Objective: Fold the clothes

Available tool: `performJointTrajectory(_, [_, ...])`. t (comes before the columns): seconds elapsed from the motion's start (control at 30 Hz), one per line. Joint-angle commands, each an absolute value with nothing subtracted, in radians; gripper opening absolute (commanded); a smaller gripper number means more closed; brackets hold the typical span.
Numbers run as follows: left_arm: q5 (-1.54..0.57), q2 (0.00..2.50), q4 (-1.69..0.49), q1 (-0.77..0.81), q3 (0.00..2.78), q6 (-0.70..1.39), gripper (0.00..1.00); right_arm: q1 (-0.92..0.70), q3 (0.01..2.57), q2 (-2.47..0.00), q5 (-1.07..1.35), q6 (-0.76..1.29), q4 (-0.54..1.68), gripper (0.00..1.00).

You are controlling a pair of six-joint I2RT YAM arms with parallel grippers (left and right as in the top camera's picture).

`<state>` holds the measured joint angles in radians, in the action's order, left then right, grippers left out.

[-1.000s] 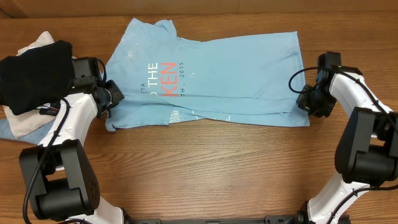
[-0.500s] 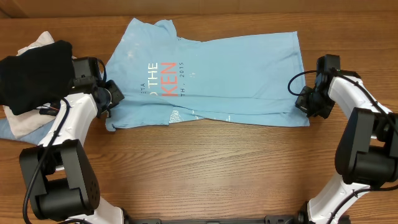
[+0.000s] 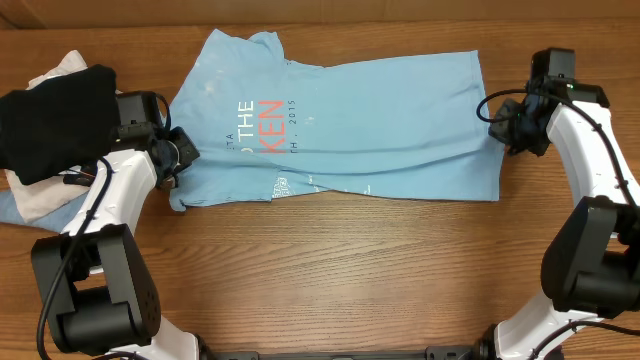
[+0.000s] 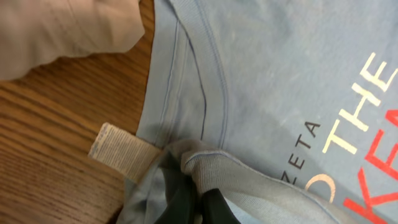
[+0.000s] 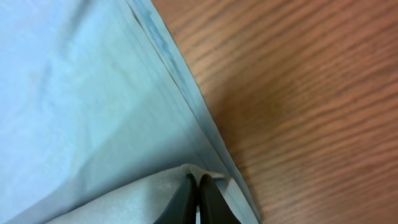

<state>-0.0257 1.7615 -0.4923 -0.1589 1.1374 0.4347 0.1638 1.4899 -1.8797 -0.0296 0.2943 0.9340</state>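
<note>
Your right end effector (image 3: 507,122) has slid along the T-shirt's (image 3: 350,120) right edge toward the far side of the worktop (image 3: 330,270); its wrist view shows the fingertips pressed together, pinching a thin upper layer of the blue cloth at that edge. Your left end effector (image 3: 178,157) sits at the opposite edge, closed on a bunched fold of the same shirt beside a small woven label (image 4: 118,150). Between them, the shirt's upper layer is lifted in a fold, with the black garment (image 3: 50,115) well off to the left.
</note>
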Motion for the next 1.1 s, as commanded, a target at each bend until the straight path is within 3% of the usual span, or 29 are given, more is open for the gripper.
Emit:
performJointTrajectory(0.0, [-0.036, 1.731, -0.468, -0.163, 1.135, 0.408, 0.04, 0.148, 1.505, -1.861, -0.02, 0.282, 0.902, 0.04])
performJointTrajectory(0.6, [-0.05, 1.731, -0.402, -0.163, 1.135, 0.446, 0.04, 0.118, 1.498, -1.863, -0.02, 0.281, 0.625, 0.04])
performJointTrajectory(1.07, [-0.05, 1.732, -0.393, -0.163, 1.135, 0.447, 0.04, 0.105, 1.493, -1.977, -0.02, 0.281, 0.606, 0.04])
